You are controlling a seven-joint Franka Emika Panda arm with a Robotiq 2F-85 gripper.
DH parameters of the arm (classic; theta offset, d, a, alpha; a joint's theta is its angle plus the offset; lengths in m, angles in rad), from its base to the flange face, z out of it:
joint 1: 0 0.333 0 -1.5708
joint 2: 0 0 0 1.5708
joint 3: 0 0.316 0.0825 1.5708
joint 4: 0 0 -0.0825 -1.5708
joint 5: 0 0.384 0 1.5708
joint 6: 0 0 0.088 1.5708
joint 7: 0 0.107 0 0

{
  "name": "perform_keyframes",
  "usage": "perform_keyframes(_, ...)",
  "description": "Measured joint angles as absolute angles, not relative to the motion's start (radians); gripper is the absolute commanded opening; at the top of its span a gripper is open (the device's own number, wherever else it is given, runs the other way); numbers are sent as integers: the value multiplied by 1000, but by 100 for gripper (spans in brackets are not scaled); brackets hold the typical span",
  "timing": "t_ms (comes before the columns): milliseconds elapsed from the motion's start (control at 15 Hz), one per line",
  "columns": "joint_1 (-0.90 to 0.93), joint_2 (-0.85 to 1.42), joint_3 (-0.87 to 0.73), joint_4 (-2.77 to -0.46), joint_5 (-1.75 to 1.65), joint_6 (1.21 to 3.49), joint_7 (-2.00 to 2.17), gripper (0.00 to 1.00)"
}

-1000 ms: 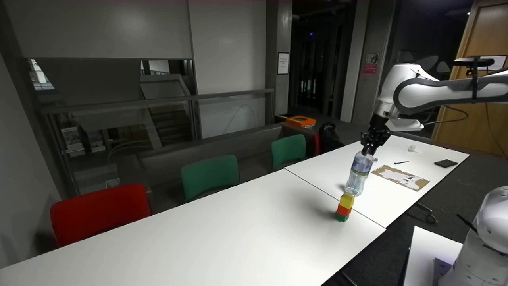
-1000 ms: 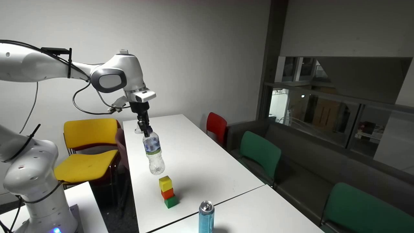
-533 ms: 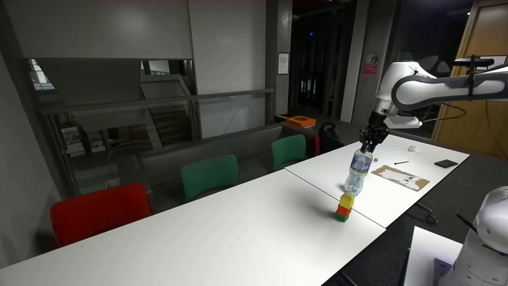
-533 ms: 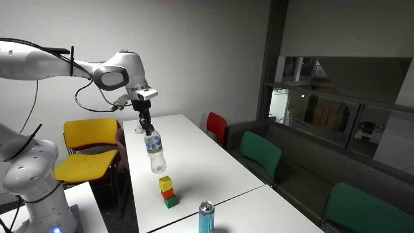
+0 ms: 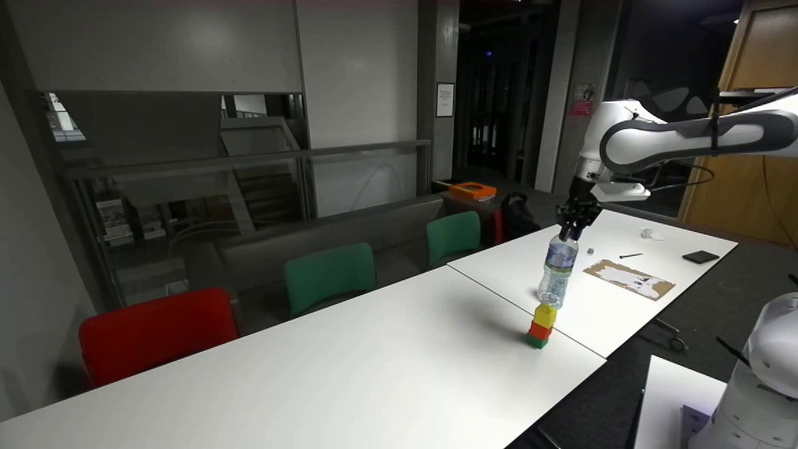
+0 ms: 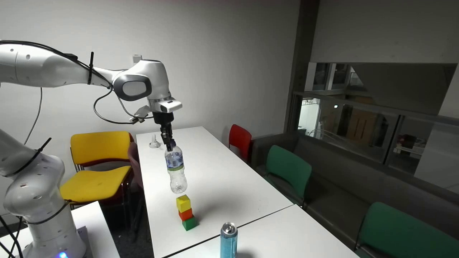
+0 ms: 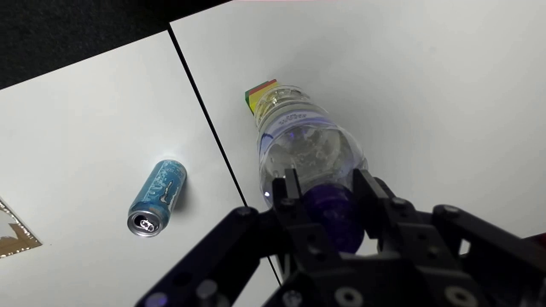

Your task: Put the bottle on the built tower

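Nearest in the wrist view, the black two-jawed gripper [image 7: 325, 187] is clenching the neck of a clear plastic bottle [image 6: 176, 168] with a dark purple cap [image 7: 335, 217]. The bottle is carrying a blue printed label [image 5: 561, 255] and is hanging slightly tilted. In an exterior view, a small tower [image 6: 185, 214] is standing near and below its base, and a thin white gap is showing between them, so they are not touching. A green cube block [image 6: 190, 223] is lying at the bottom, an orange-red block [image 5: 540, 330] in the middle, a yellow block [image 5: 544, 315] on top. The tower is standing on a long white table [image 5: 312, 374], near the dark seam [image 7: 212, 128] where a second white table [image 7: 85, 119] is joining. Across this seam, a light-blue metal can [image 7: 160, 194] is standing upright. Beyond the tables, a red chair [image 5: 159, 333] and two green chairs [image 5: 330, 274] are standing before a dark sofa [image 6: 340, 175].
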State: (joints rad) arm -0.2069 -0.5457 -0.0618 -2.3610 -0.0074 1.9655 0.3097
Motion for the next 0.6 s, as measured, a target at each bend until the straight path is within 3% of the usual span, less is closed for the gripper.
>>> perform_keyframes(600,-204,-482,-62,-2345,-7,1966,309,12)
